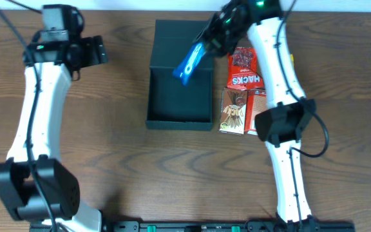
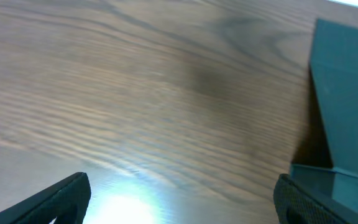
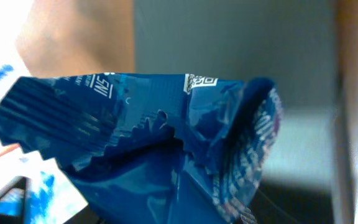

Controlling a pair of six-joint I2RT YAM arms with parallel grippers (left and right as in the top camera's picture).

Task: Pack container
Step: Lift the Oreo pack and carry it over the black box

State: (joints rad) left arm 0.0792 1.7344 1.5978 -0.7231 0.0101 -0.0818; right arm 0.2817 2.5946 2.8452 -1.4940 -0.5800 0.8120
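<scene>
The dark charcoal container (image 1: 179,96) stands open at the table's middle, its flap lid (image 1: 176,42) folded back. My right gripper (image 1: 206,40) is shut on a blue snack packet (image 1: 189,64) and holds it tilted above the box's far right part. In the right wrist view the blue packet (image 3: 166,143) fills the frame and hides the fingers, with the box's inside (image 3: 235,43) behind it. My left gripper (image 2: 182,199) is open and empty over bare table, left of the container (image 2: 347,99).
Snack packets lie right of the box: a red one (image 1: 245,67), a brown one (image 1: 233,109) and another red one (image 1: 257,109) partly under my right arm. Bare wooden table (image 1: 108,142) lies left of and in front of the box.
</scene>
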